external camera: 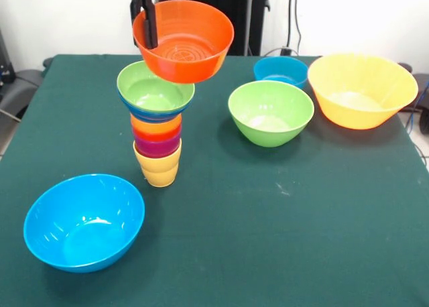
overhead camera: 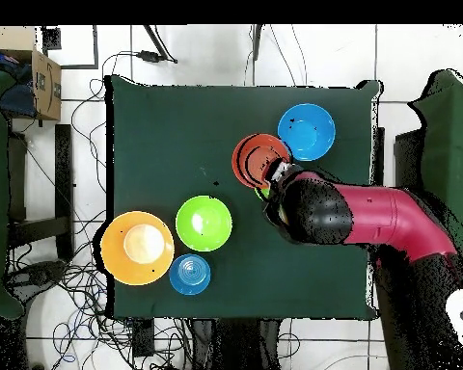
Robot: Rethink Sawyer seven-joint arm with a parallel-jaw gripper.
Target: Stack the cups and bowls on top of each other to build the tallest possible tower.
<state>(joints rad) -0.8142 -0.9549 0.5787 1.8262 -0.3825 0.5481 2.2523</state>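
pincer [external camera: 149, 12] pinching orange-red bowl [external camera: 184, 42] rim | held above tower [external camera: 157, 129] | no readable writing

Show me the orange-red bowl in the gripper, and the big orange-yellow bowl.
Glossy orange-red plastic bowl [external camera: 191, 52]: front view, inner wall.
Large orange-yellow plastic bowl [external camera: 362, 86]: front view, inside.
Gripper [external camera: 149, 22]: front view, at bowl's rim.

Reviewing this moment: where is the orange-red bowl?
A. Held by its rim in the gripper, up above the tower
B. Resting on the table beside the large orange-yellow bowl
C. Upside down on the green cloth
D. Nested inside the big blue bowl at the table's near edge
A: the gripper clamps the rim of the orange-red bowl, which hangs clear of the table, just above the green bowl topping the tower.
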